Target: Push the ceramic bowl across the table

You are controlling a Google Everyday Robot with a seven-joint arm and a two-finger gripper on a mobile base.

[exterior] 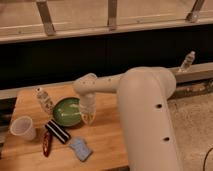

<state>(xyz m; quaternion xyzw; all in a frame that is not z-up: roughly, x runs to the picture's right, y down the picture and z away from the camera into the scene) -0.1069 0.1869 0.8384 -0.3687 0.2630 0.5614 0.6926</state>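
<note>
The green ceramic bowl sits on the light-brown wooden table, left of centre. My white arm reaches in from the right, and my gripper points down at the bowl's right rim, touching or nearly touching it. A translucent plastic cup stands at the left edge of the table.
A small plastic bottle stands just left of the bowl. A dark striped packet, a red bar-shaped item and a blue sponge lie in front of the bowl. A dark wall runs behind the table. Another bottle stands on the ledge at right.
</note>
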